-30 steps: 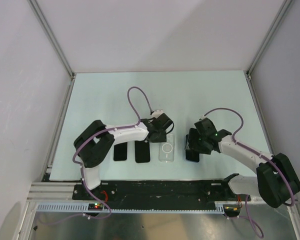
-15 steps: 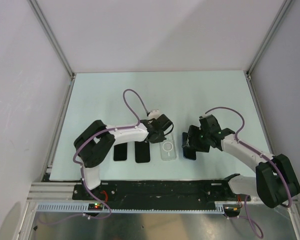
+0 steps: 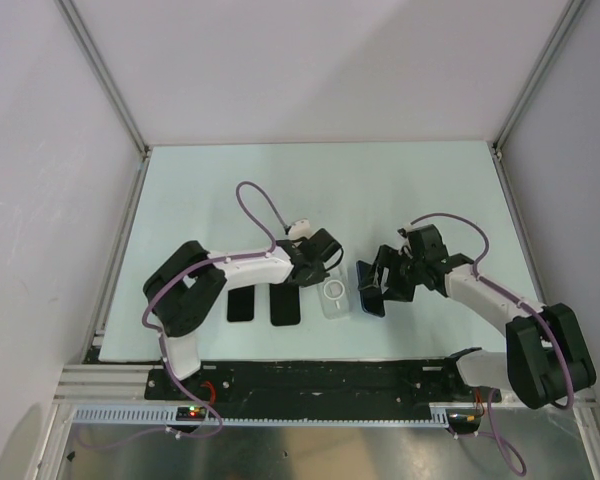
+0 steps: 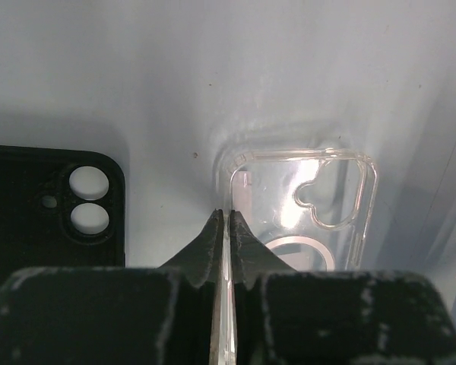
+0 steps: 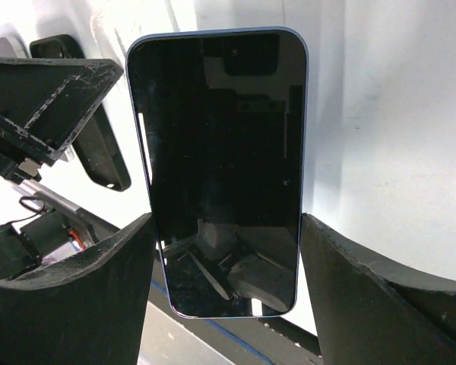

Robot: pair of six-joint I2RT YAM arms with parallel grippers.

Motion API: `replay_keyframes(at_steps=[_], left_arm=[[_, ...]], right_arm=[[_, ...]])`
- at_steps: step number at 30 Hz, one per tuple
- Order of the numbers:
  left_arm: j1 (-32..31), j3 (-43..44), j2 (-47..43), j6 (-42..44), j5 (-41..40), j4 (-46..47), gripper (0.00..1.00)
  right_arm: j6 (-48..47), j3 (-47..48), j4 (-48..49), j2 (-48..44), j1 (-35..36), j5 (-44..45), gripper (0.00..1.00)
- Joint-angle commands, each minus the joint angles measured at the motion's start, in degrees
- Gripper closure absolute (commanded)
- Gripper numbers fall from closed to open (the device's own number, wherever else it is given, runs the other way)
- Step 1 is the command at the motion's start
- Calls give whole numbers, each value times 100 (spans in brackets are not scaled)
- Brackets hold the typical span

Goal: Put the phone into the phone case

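Observation:
The clear phone case lies flat on the table between the arms. It also shows in the left wrist view, with its camera cut-out at the far end. My left gripper is shut on the case's left rim, which is pinched between the fingertips. My right gripper is shut on the long sides of the blue phone. It holds the phone tilted, dark screen towards the wrist camera, just right of the clear case.
A black phone and a black phone case lie side by side left of the clear one. The black case shows in the left wrist view. The black base rail runs along the near edge.
My right gripper has carried the phone leftwards until it is close beside the clear case. My left gripper has shifted slightly and closed on the case rim.

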Motion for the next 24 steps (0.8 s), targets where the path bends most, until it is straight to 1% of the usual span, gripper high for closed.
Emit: replay_keyframes(at_steps=[1,3,5,7,9,12,16,24], left_arm=[[31,163,-265,-160,-87,73,88],[37,201,-312,-101,-67,79,77],[34,236,-396,-3,-77,81,68],[44,278,-508,151,-97,79,61],[60,295,-630,284,-129,81,57],[141,266,-805,433,-109,88,54],[230,203,-948,564,-75,104,54],[460,-33,-1086,599,83,246,55]], right_arm=[[31,117,433,131,-103,-815,46],[77,154,526,187,-117,-1003,46],[137,189,653,245,-142,-1199,46],[200,236,768,339,-169,-1413,46],[249,302,825,437,-193,-1620,46],[309,403,869,594,-210,-1880,46],[365,533,894,774,-217,-2100,47],[323,793,785,918,-206,-2102,47]])
